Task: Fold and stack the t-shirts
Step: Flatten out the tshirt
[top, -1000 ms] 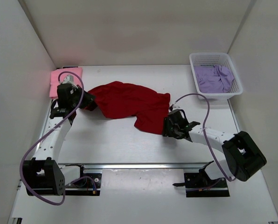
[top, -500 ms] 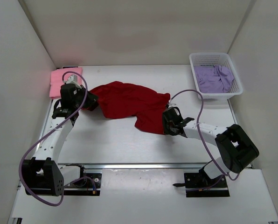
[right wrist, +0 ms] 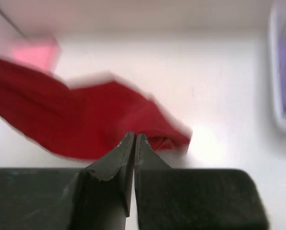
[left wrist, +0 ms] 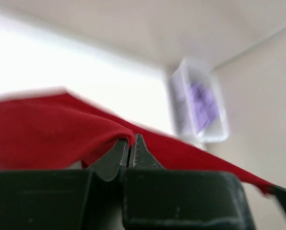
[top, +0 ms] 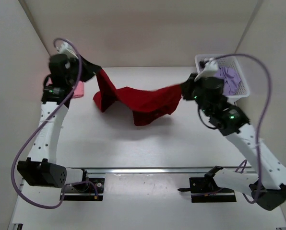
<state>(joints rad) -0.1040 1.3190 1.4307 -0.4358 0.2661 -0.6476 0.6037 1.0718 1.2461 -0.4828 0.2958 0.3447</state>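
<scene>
The dark red t-shirt (top: 138, 99) hangs slack between both grippers, its middle sagging onto the table. My left gripper (top: 94, 68) is raised at the back left and shut on the shirt's left end; in the left wrist view red cloth (left wrist: 42, 132) folds over the closed tips of that gripper (left wrist: 130, 143). My right gripper (top: 184, 89) is shut on the shirt's right end, and its tips (right wrist: 134, 139) meet against blurred red cloth (right wrist: 80, 120). The pink t-shirt (top: 78, 89) lies folded at the far left, mostly hidden by the left arm. The lavender t-shirt (top: 228, 79) lies crumpled in the basket.
The white mesh basket (top: 206, 58) stands at the back right corner, close behind the right arm. White walls close in the table on the left, back and right. The arm bases and a metal rail (top: 148, 170) line the near edge.
The right gripper shut on the red shirt's right end. Both arms then rose and drew apart, lifting the shirt's ends off the table.
</scene>
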